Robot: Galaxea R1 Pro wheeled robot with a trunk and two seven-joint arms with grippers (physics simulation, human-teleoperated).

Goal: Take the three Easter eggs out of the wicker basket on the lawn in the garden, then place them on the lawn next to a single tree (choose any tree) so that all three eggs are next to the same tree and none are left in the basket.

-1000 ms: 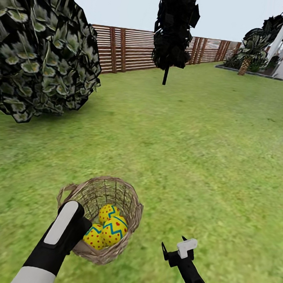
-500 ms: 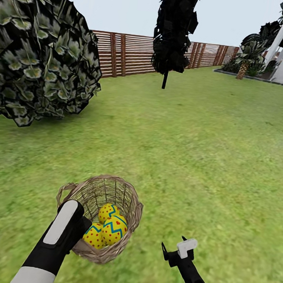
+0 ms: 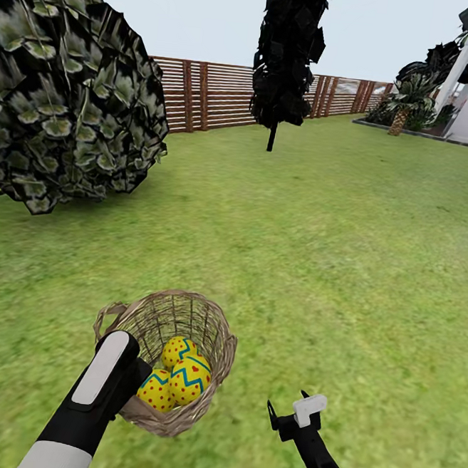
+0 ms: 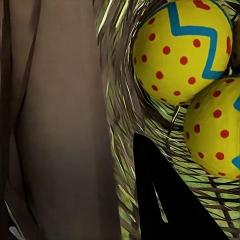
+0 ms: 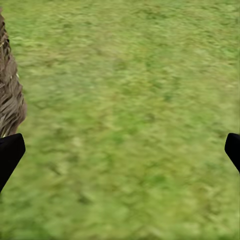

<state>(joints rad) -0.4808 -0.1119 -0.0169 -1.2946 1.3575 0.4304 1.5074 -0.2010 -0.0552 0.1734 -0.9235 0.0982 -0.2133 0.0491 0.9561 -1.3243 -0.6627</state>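
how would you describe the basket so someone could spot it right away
Start from the wide lawn ringed by a wooden fence; the basket is close in front of the robot, with the left arm reaching to its rim. It is a small round bowl of brown-grey woven twigs with a loop handle. It is the only woven thing on the grass, and it holds yellow eggs with red dots and blue zigzags.

No legible text or labels
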